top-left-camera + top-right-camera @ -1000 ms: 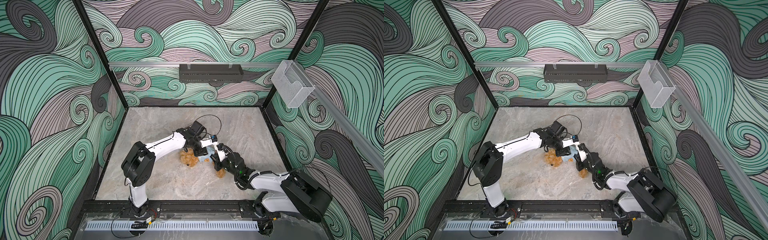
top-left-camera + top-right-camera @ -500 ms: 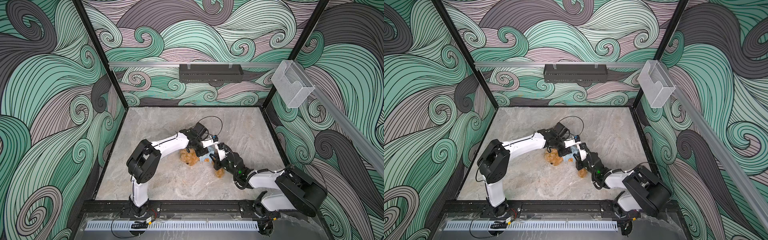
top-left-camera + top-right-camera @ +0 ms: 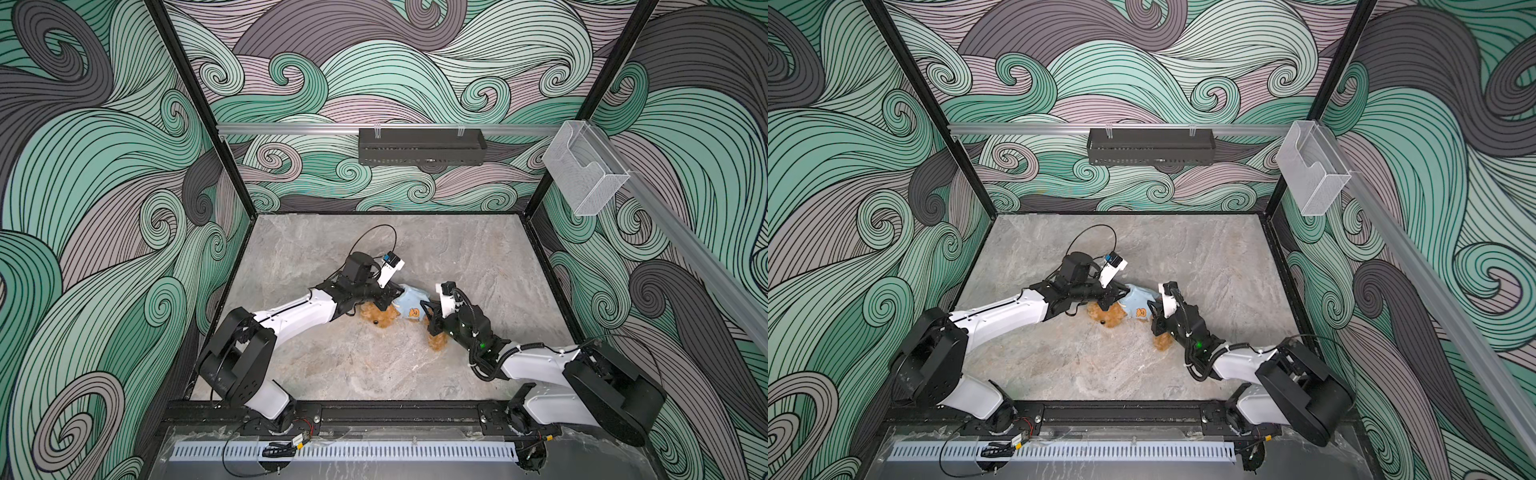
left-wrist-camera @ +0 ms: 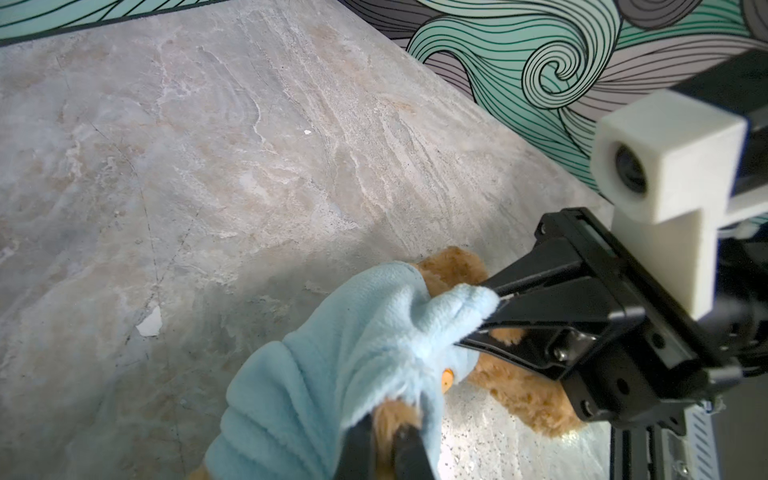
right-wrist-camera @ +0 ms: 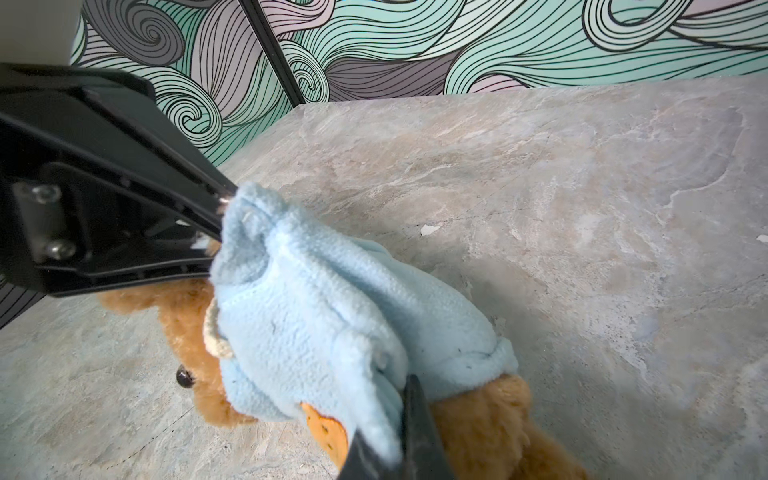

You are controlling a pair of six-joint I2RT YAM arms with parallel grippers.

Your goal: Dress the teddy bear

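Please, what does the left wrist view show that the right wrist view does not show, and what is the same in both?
Only the left wrist view: the white camera block on the right arm. Only the right wrist view: a dark bead on the face of the teddy bear. Both: the light-blue garment over the bear's body, with the right tool shut on its fabric and the left tool shut on the bear's paw at the sleeve opening.

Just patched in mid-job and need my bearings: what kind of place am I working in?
Likely an enclosed robot test cell, not a home: wave-printed wall panels on black frame posts box in a marble-look tabletop, and the left arm and right arm mount on a front rail.
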